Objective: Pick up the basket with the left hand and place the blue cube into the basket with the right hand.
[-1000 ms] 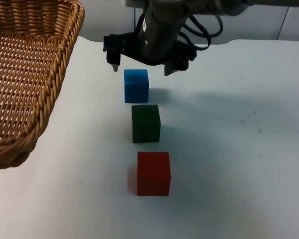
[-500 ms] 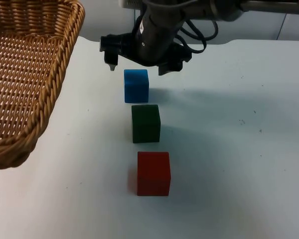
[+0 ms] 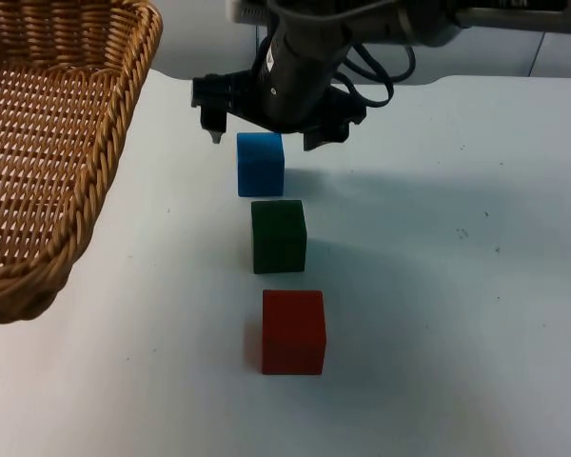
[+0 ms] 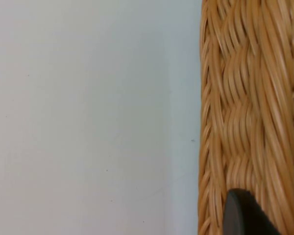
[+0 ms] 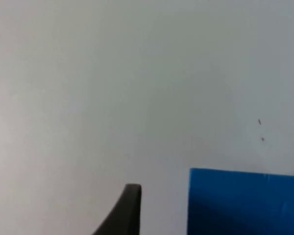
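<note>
Hovering: your right gripper [image 3: 263,139], fingers spread, straddles the blue cube [image 3: 260,164]; left gripper's fingers can't be judged at the basket [image 3: 48,143].

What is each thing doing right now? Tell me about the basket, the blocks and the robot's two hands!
basket: lifted off the table, nothing inside.
left gripper: holding the basket's rim.
right gripper: open, hovering at the blue cube.
blue cube: on the table, not gripped.
green cube: on the table, untouched.
red cube: on the table, untouched.
</note>
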Controlling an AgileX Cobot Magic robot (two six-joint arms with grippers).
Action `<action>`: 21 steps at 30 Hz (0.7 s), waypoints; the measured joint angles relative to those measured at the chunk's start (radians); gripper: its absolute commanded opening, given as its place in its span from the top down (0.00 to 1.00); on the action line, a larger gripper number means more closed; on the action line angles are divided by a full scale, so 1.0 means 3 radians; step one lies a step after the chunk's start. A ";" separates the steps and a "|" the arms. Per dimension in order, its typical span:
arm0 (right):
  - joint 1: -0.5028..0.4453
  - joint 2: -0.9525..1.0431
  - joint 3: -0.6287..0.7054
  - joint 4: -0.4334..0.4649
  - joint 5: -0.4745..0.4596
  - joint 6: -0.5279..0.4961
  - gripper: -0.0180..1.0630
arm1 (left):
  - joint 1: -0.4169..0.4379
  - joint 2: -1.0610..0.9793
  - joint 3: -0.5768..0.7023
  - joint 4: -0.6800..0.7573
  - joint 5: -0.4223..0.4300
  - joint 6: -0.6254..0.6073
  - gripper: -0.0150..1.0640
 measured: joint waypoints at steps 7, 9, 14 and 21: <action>0.0000 0.0059 0.0000 0.0005 0.0001 0.0000 0.15 | 0.0000 0.0000 0.0000 0.0000 0.0000 0.0000 0.99; 0.0000 0.0059 0.0000 0.0005 -0.0015 0.0000 0.16 | 0.0000 0.0000 0.0000 0.0000 0.0000 0.0000 0.99; 0.0000 0.0064 0.0000 0.0005 -0.0029 0.0000 0.22 | 0.0000 0.0000 0.0000 0.0000 0.0000 0.0000 0.99; 0.0000 0.0064 0.0000 0.0005 -0.0055 0.0000 0.29 | 0.0000 0.0000 0.0000 0.0000 0.0000 0.0000 0.99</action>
